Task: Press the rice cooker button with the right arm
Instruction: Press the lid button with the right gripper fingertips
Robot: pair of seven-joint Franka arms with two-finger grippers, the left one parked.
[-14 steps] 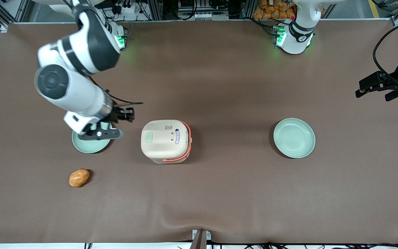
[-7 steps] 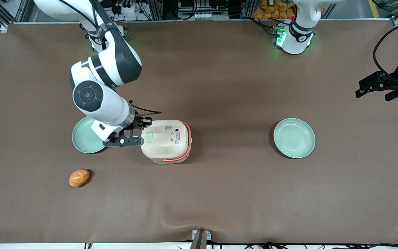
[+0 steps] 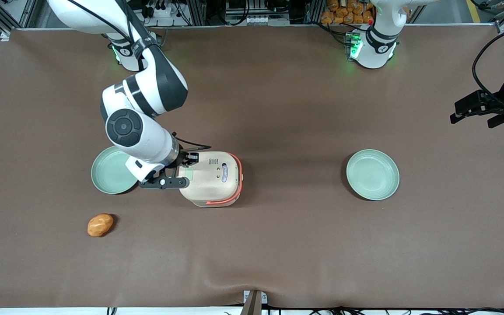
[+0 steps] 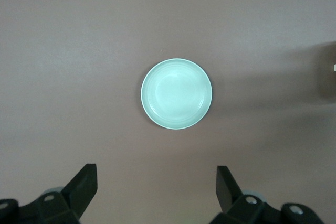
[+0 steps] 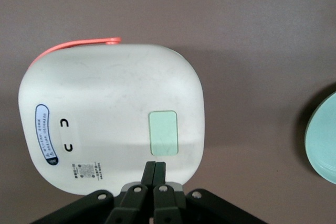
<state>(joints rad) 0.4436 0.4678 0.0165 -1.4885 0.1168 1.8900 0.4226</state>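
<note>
The rice cooker (image 3: 212, 177) stands mid-table, with a cream lid and a coral-orange handle band (image 3: 238, 175). My right arm (image 3: 134, 127) reaches over its edge on the working arm's side. My gripper (image 3: 185, 167) hangs above the lid, its fingers closed together and empty. In the right wrist view the cooker (image 5: 105, 108) is on the left of the frame, and the gripper (image 5: 156, 164) has its tips over the lid just short of the pale green rectangular button (image 5: 163, 132). I cannot tell if the tips touch the lid.
A pale green plate (image 3: 108, 178) lies beside the cooker, partly under my arm, and also shows in the right wrist view (image 5: 323, 142). A second plate (image 3: 372, 174) lies toward the parked arm's end, seen in the left wrist view (image 4: 177, 94). An orange-brown lump (image 3: 100, 225) lies nearer the front camera.
My right arm has swung from above the nearby plate to the rice cooker. The gripper now sits over the lid by the green button. The cooker has not moved.
</note>
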